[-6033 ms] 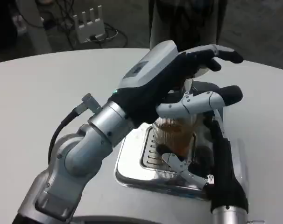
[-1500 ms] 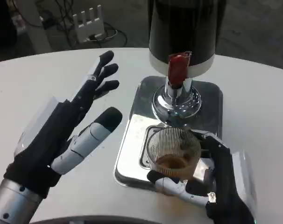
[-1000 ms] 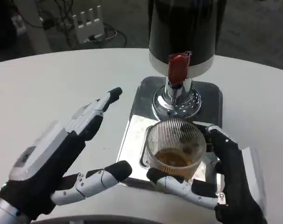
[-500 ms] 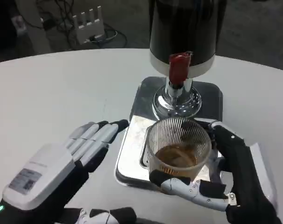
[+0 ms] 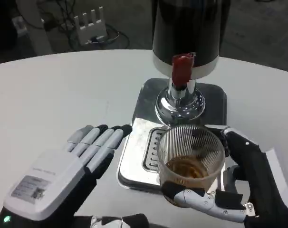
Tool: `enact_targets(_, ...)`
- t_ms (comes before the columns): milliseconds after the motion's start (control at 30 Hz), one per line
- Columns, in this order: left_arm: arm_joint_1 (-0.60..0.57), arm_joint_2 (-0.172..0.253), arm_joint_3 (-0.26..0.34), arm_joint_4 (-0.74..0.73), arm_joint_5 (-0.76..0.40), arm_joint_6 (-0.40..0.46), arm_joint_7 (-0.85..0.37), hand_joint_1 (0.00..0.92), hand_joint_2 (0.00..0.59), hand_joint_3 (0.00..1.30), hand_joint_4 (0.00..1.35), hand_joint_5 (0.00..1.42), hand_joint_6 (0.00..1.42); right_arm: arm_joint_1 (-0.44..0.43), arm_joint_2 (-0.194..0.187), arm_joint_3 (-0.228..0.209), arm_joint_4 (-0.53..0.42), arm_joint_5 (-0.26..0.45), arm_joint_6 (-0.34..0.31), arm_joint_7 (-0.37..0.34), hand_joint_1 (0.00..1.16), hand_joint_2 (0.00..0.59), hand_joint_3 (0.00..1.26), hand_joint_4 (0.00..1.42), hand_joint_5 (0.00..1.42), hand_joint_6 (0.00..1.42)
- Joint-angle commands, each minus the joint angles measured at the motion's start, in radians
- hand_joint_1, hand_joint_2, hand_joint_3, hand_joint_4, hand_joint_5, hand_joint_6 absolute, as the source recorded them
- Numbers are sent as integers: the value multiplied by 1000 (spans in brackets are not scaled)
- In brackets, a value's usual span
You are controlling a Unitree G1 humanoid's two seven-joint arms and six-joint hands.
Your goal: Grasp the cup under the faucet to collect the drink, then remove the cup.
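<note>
Lifted nearer, cup [image 5: 190, 156] clears faucet [image 5: 182, 71]; left hand [image 5: 68, 173] beside tray [image 5: 134, 161].

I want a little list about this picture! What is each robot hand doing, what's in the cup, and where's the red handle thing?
right hand: holds the ribbed clear cup from the side
cup contents: a little brown drink at the bottom
left hand: flat, fingers together, holding nothing, beside the metal tray
red tap handle: on the dark dispenser, behind the cup
table: white
</note>
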Motion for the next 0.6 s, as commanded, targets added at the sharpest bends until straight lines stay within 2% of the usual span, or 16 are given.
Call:
enact_targets(33, 12, 2, -31, -42, 23, 42, -32, 0, 105, 0, 0, 0, 0, 8, 19, -11, -50, 29, 28, 15, 894, 74, 957, 1085, 1303, 1424)
enact_targets(233, 27, 6, -56, -76, 20, 60, -54, 0, 103, 0, 0, 0, 0, 24, 20, -23, -89, 21, 57, 23, 898, 77, 957, 1085, 1303, 1424)
enact_targets(600, 38, 21, -31, -92, -7, 68, -58, 0, 103, 0, 0, 0, 0, 28, 16, -11, -104, -16, 71, 31, 901, 75, 957, 1085, 1303, 1424)
